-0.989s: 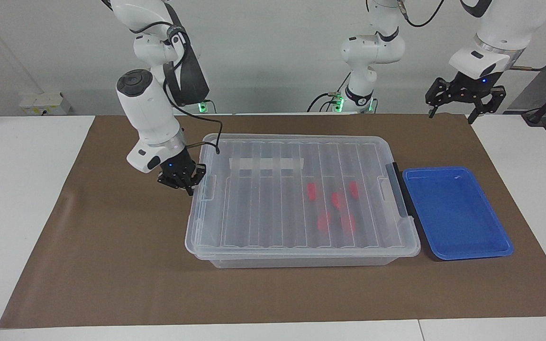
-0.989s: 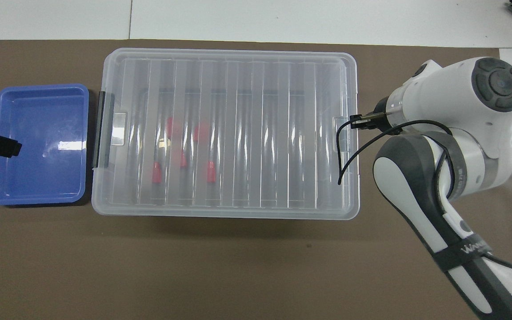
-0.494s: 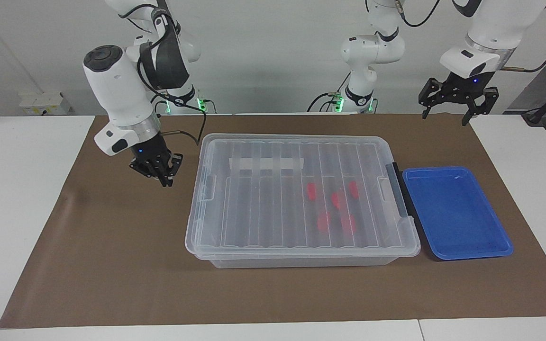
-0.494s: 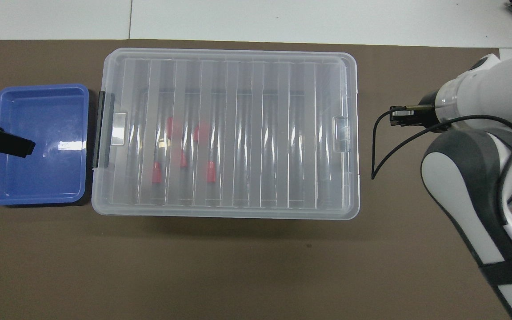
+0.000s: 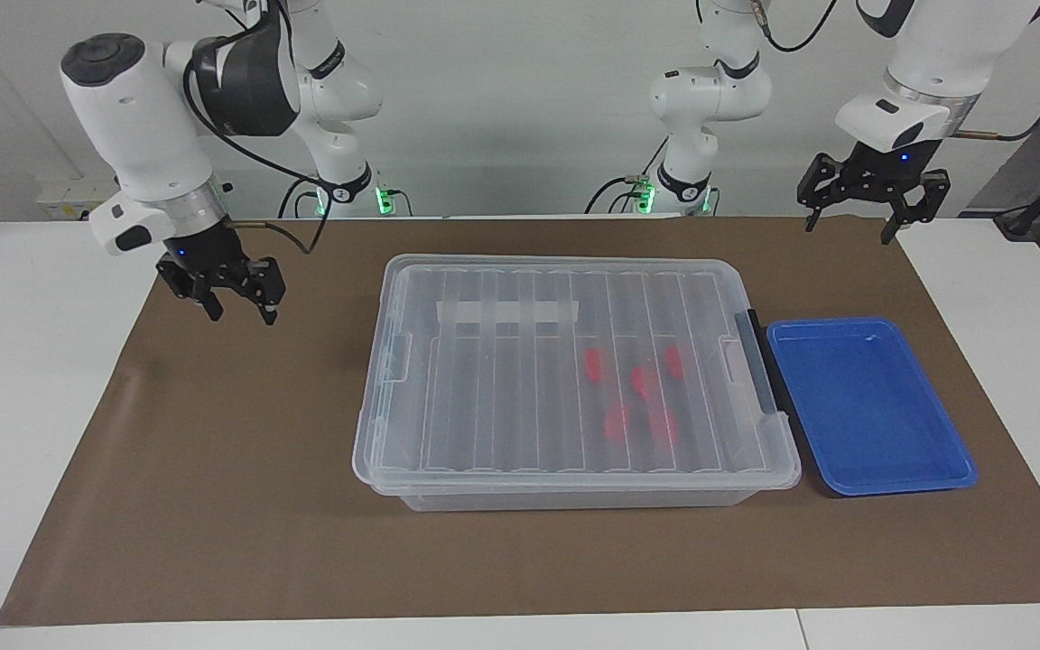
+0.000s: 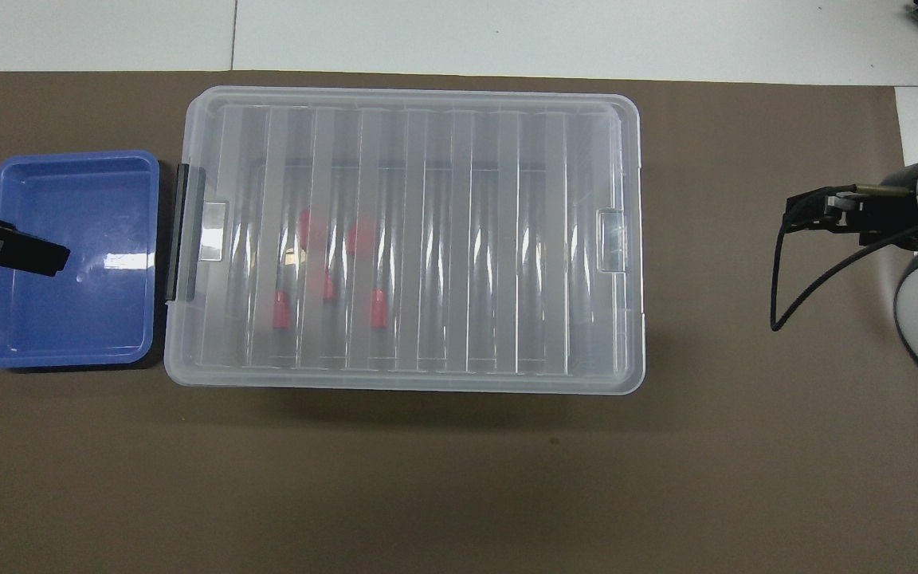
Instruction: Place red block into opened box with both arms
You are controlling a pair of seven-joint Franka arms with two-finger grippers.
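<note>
The box (image 5: pixel 574 496) (image 6: pixel 403 384) is a clear bin with its ribbed lid lying flat on top. Several red blocks (image 5: pixel 642 380) (image 6: pixel 328 285) show through the lid, lying inside near the black-handle end. My right gripper (image 5: pixel 240 312) hangs open and empty over the brown mat, well clear of the box's end toward the right arm. My left gripper (image 5: pixel 849 227) is open and empty, raised above the mat's corner near the blue tray; one of its fingers (image 6: pixel 29 255) shows over the tray in the overhead view.
A shallow blue tray (image 5: pixel 863 397) (image 6: pixel 68 319) lies empty beside the box's handle end. The brown mat (image 5: pixel 213 506) covers the white table under everything. A loose black cable (image 6: pixel 778 295) loops from the right wrist.
My right gripper has drawn away from the box's end, risen toward the right arm's end of the table, and opened. The left gripper has shifted slightly. The box has not moved.
</note>
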